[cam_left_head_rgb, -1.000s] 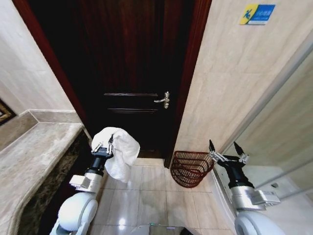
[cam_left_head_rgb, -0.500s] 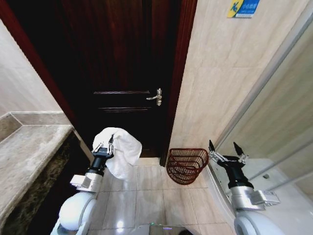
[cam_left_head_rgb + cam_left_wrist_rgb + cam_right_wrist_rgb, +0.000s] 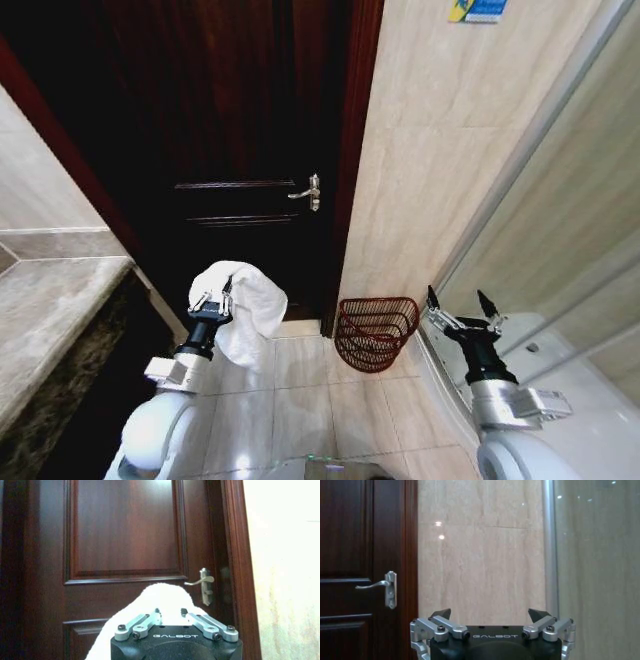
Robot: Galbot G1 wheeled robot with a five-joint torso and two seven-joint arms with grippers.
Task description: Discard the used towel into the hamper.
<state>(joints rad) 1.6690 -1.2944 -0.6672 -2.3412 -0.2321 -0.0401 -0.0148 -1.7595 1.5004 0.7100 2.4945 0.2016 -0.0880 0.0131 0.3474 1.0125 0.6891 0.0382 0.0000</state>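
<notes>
Left gripper (image 3: 212,297) clamped on the crumpled white cloth towel (image 3: 248,312), right gripper (image 3: 460,309) spread empty, dark reddish-brown wire hamper (image 3: 374,332) on the floor's wall edge beside the door frame; drop not yet made.

The head camera looks from high up, forward and down, with the dark door (image 3: 250,150) in the upper middle of the frame and both arms at the lower corners. Each wrist camera sits just behind its own jaws and looks level and forward. All three views share the door handle (image 3: 307,192) (image 3: 202,585) (image 3: 382,587) and the beige wall (image 3: 440,150) (image 3: 480,555) beside it.
</notes>
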